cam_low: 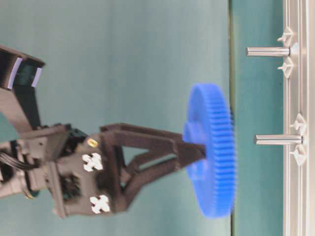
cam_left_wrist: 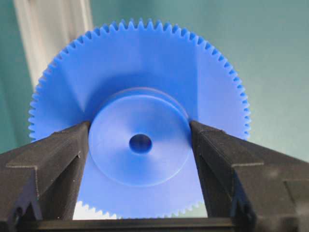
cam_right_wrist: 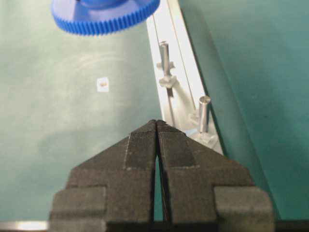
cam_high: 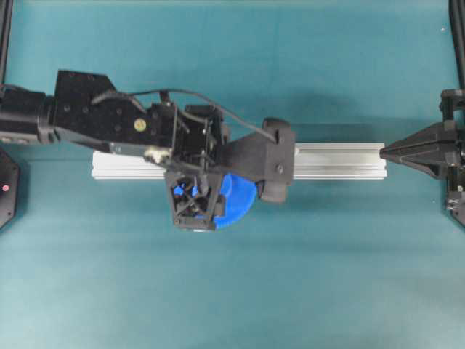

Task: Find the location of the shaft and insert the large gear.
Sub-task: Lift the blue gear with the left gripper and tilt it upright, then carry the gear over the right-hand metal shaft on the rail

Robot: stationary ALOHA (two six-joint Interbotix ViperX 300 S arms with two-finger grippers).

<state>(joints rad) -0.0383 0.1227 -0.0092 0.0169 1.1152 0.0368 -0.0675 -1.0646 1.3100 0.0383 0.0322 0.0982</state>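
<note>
The large gear (cam_left_wrist: 145, 67), bright blue with fine teeth, hangs above the green mat, and my left gripper (cam_left_wrist: 140, 124) is shut on its raised hub (cam_left_wrist: 120, 159). The black fingers (cam_left_wrist: 58, 150) press both sides of the hub. From overhead the gear (cam_high: 240, 207) shows just in front of the rail, under the arm. In the table-level view, which is turned on its side, the gear (cam_low: 211, 147) faces the shaft (cam_low: 278, 139). A short gap lies between the gear's face and the pin's tip. My right gripper (cam_right_wrist: 157, 122) is shut on nothing, near the rail's right end (cam_high: 383, 153).
The aluminium rail (cam_high: 334, 161) lies across the mat and carries two upright pins between clear mounts. The second, darker-tipped pin (cam_low: 268, 51) stands further along it. A small white tag (cam_right_wrist: 102, 84) lies on the mat. Black frame posts (cam_high: 6, 29) line the sides.
</note>
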